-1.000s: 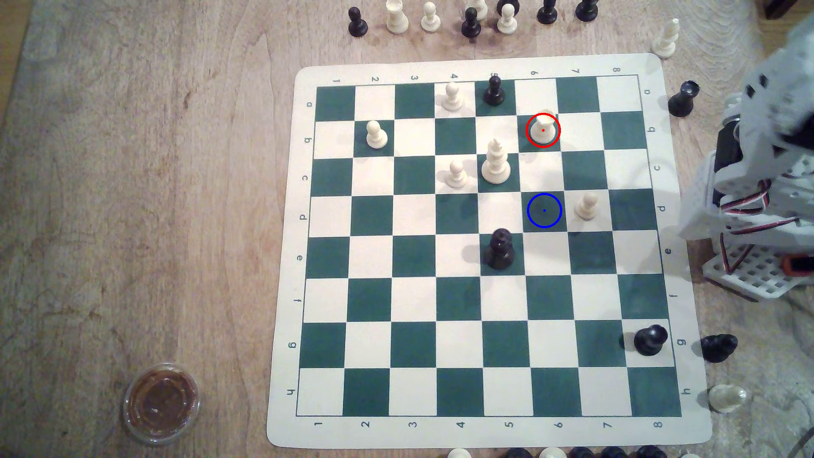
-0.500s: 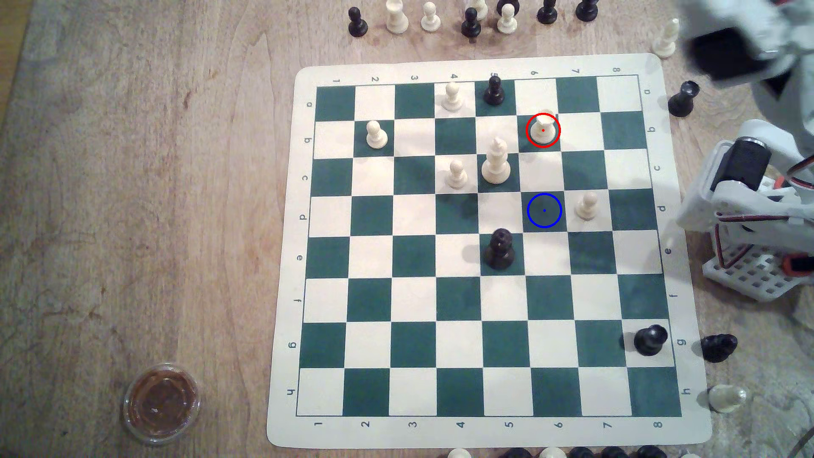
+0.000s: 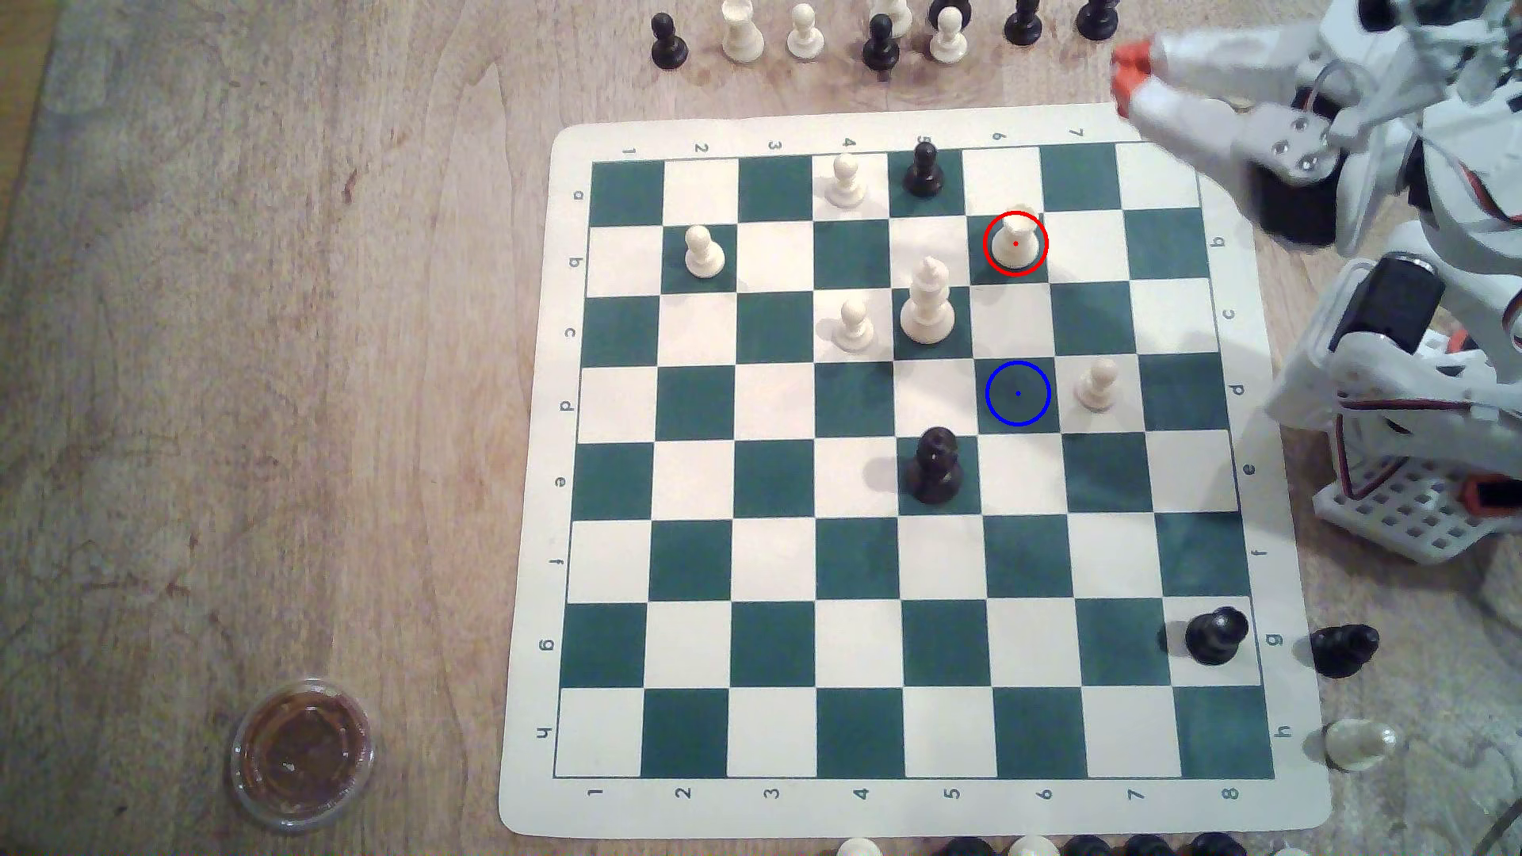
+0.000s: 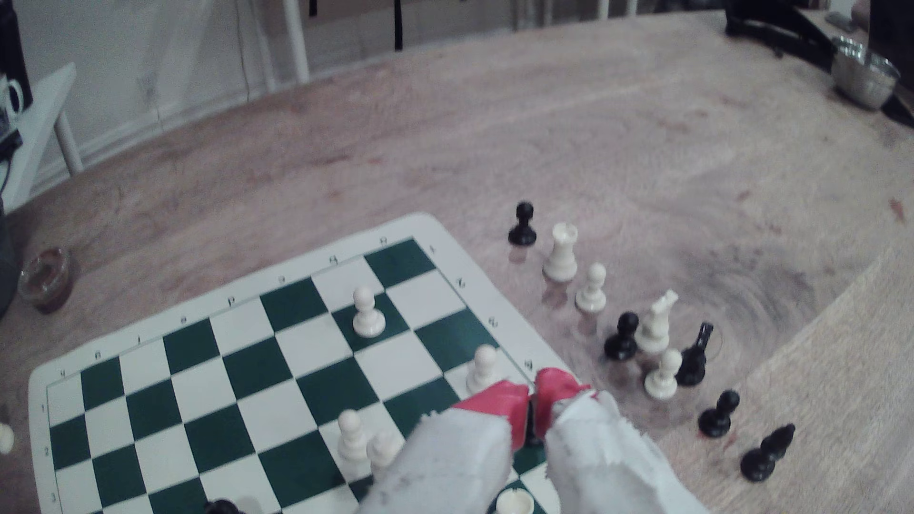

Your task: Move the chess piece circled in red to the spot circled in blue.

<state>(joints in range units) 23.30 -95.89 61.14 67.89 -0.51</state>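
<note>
1. The rook (image 3: 1015, 239) stands upright on a dark green square, inside a red ring, in the upper right part of the board (image 3: 527, 494) in the exterior view.
2. In the wrist view the rook (image 4: 514, 503) shows its flat top just under the hand.
3. The spot (image 3: 1018, 393) is a dark green square with a blue ring and dot, two squares below the rook in the exterior view, and it is free.
4. A pawn (image 3: 1097, 385) stands on the square just to the exterior view's right of the spot.
5. The hand (image 3: 1122, 76) is in the air over the upper right corner of the board, well apart from the rook.
6. In the wrist view the hand (image 4: 533, 395) is closed and empty; its red fingertips (image 4: 504, 403) nearly touch.
7. Spare pieces (image 3: 881, 37) stand on the counter (image 3: 247, 329) beyond the board.
</note>
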